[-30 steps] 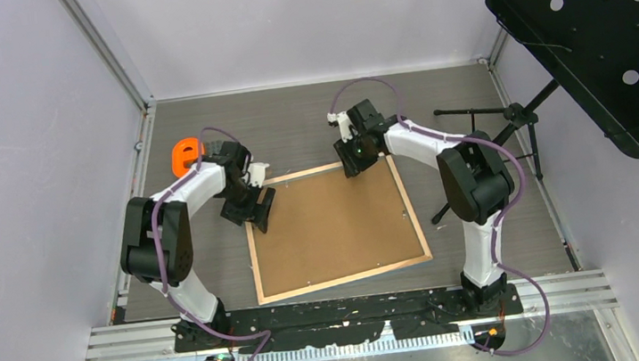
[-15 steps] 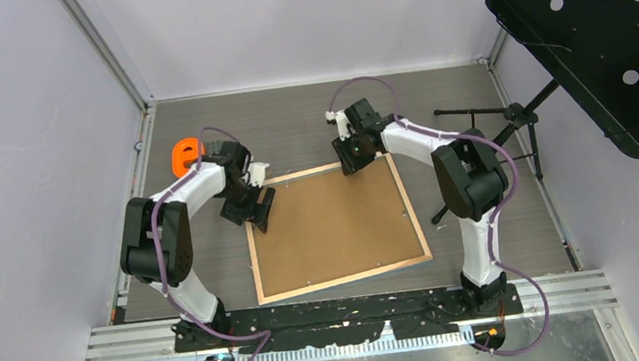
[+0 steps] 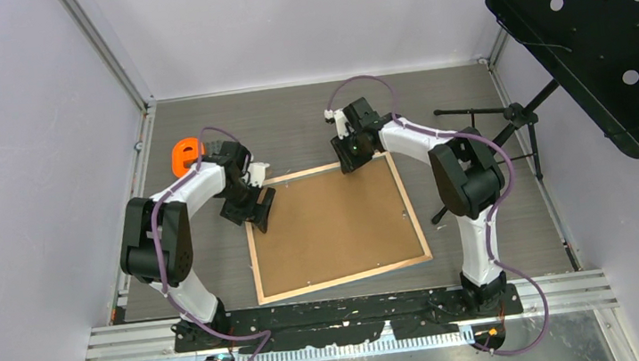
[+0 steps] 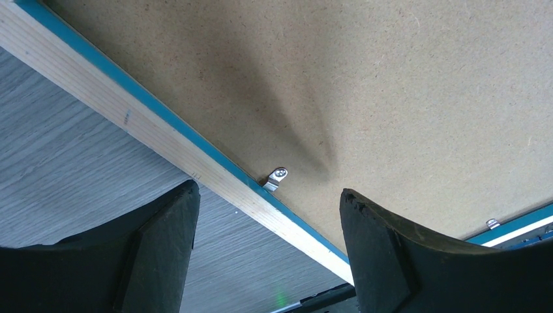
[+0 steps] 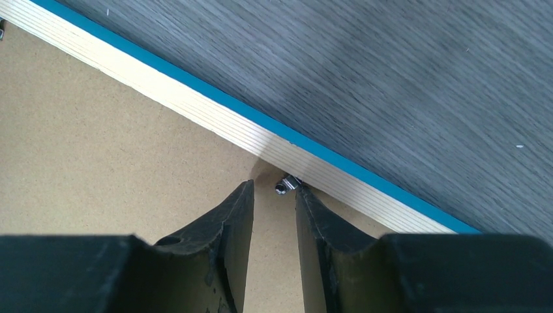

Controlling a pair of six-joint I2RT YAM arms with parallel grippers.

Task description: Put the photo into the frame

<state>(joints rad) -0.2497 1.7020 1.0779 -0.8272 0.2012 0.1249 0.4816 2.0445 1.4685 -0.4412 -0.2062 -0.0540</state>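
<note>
The frame (image 3: 253, 259) lies face down on the table, its light wood back up and a blue edge showing. The plain brown backing board (image 3: 334, 224) fills it. The photo is hidden. My left gripper (image 3: 258, 212) is open over the frame's far left corner; in the left wrist view its jaws (image 4: 269, 189) straddle the wood rail (image 4: 163, 134) beside a metal clip (image 4: 276, 177). My right gripper (image 3: 351, 161) is at the far rail. In the right wrist view (image 5: 274, 187) its fingers are only narrowly apart and empty, tips on either side of a clip (image 5: 285, 185) by the rail (image 5: 195, 98).
An orange object (image 3: 186, 155) sits on the table behind the left arm. A black perforated music stand (image 3: 605, 34) with its tripod (image 3: 489, 118) stands at the right. Walls close in the back and both sides. Another clip (image 4: 493, 223) shows on the frame's far rail.
My right gripper has edged slightly left and back along the frame's far rail. The left arm and the frame have not moved.
</note>
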